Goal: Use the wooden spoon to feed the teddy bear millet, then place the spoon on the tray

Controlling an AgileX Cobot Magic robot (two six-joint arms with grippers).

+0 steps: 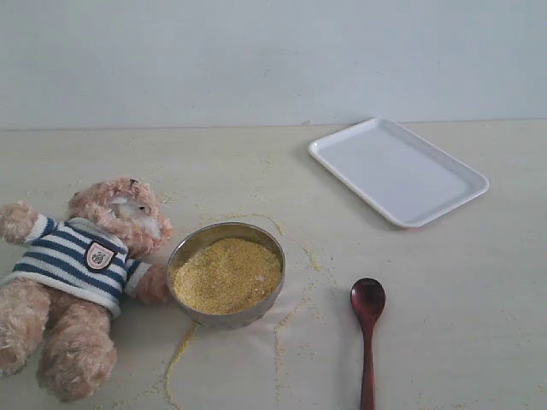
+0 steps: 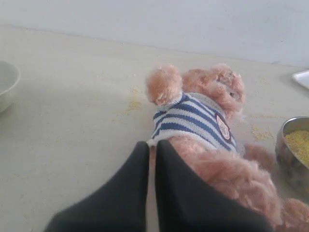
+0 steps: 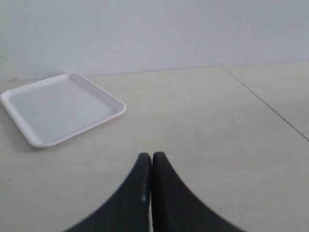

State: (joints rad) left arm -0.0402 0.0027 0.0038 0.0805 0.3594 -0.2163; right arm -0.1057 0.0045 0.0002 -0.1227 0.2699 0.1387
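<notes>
Black left claw [image 2: 150, 145], jaws pressed together on nothing, hovers well above the table, back from the fluffy light-brown teddy bear in a navy-and-white striped shirt [image 2: 193, 118] lying ahead of it; past the bear its camera catches a round metal bowl [image 2: 289, 162] of golden millet [image 2: 299, 144], and a pale dish edge [image 2: 6, 84] no other view shows. Right claw [image 3: 148, 155], likewise closed and empty, faces the flat white rectangular tray [image 3: 58, 108]. Only the exterior view shows the slim reddish-brown wooden spoon [image 1: 368, 333], flat on the table near the bowl
</notes>
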